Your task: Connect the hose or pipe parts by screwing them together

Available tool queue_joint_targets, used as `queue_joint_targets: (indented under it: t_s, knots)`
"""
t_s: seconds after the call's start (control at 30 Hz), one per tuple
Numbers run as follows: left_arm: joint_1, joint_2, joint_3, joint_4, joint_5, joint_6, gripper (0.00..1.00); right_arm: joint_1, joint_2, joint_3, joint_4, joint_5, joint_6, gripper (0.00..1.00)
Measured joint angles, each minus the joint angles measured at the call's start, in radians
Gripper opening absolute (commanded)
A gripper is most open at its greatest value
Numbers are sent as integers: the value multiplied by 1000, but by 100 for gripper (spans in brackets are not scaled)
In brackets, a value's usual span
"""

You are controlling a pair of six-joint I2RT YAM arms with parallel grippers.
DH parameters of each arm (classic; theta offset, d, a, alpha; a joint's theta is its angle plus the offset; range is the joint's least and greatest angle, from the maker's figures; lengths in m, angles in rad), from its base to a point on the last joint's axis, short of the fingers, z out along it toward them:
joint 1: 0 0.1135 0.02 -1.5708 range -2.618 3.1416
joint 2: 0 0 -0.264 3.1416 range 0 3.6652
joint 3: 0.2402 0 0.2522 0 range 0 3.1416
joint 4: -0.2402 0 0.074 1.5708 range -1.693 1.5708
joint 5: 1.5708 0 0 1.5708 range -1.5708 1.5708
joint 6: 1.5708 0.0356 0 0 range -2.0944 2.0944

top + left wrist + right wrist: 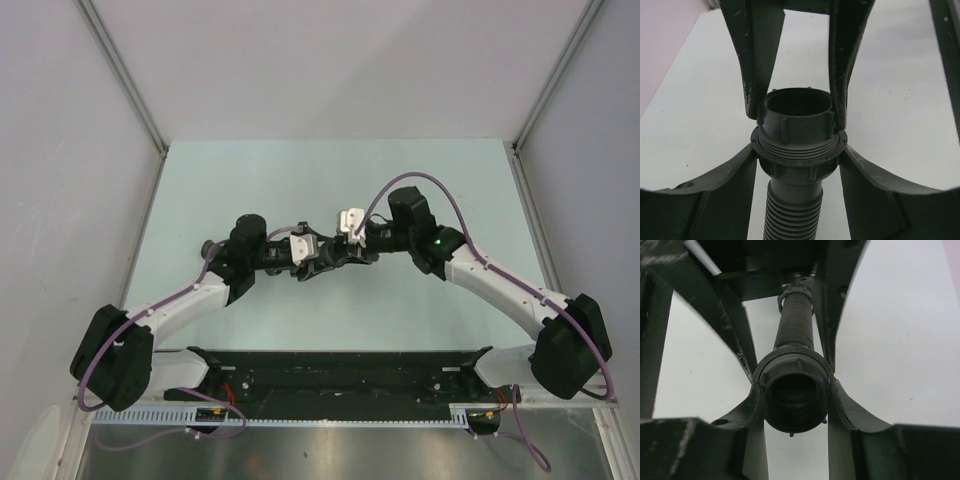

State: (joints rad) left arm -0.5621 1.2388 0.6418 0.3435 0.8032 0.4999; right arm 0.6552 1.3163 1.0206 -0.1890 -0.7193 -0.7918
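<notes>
The hose or pipe parts hang above the table between my two grippers, joined end to end (324, 258). My left gripper (799, 159) is shut on the collared end (797, 167) of the ribbed black tube (792, 215), one finger on each side of the flange. My right gripper (796, 402) is closed on the black ring nut (795, 390), its fingers (757, 75) touching both sides. Bare threads (797, 147) show between nut and collar. In the right wrist view the ribbed tube (796, 322) runs away toward the left gripper.
The pale green tabletop (300, 180) lies beneath both arms, with white walls and metal frame posts (130, 80) at its sides. A black rail (340, 372) runs along the near edge between the arm bases.
</notes>
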Motion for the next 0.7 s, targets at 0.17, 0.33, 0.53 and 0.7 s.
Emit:
queue_joint_targets:
  t_s: [0.17,0.33,0.53,0.7]
  knots:
    - [-2,3,0,-34,-107,16,0,29,67,3,115,172,399,10]
    - [-5,3,-6,-39,-194,24,0,35,109,14,164,329,839,23]
    - [-26,5,-8,-10,-275,25,0,50,111,18,140,539,1366,65]
    - [-34,5,-8,21,-314,26,0,58,105,17,168,607,1590,81]
